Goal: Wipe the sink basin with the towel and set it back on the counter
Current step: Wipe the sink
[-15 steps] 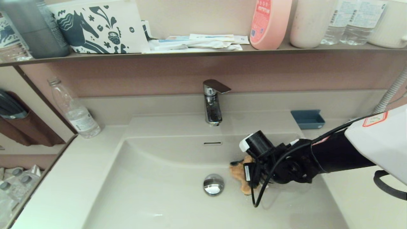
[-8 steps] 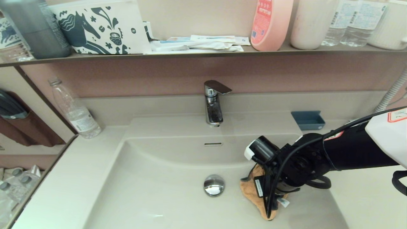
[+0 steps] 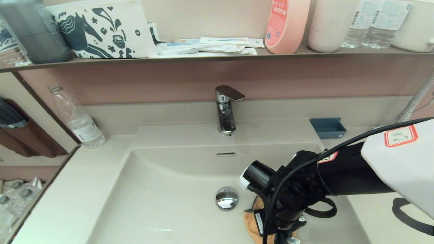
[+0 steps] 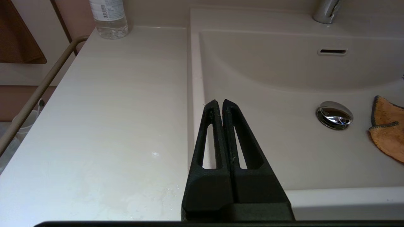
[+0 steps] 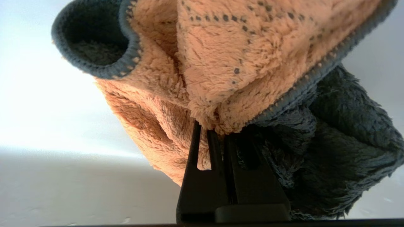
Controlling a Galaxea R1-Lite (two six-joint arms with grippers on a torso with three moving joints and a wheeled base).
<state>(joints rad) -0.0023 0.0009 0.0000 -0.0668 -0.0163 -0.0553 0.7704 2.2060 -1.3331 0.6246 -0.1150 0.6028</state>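
Observation:
The orange towel with its dark grey edge lies pressed on the floor of the sink basin, just right of the chrome drain plug. My right arm reaches in from the right, and its wrist covers most of the cloth in the head view. In the right wrist view my right gripper is shut on the bunched towel, its tips buried in the pile. My left gripper is shut and holds nothing, hovering over the basin's left rim; the towel shows at the edge of that view.
The chrome faucet stands behind the basin above the slot overflow. A clear water bottle sits at the back left of the counter. A blue dish rests back right. The brown shelf carries bottles and papers.
My right gripper has dragged the towel from beside the drain toward the basin's front, then slightly left; the cloth now lies nearer the front edge. The left arm has not moved.

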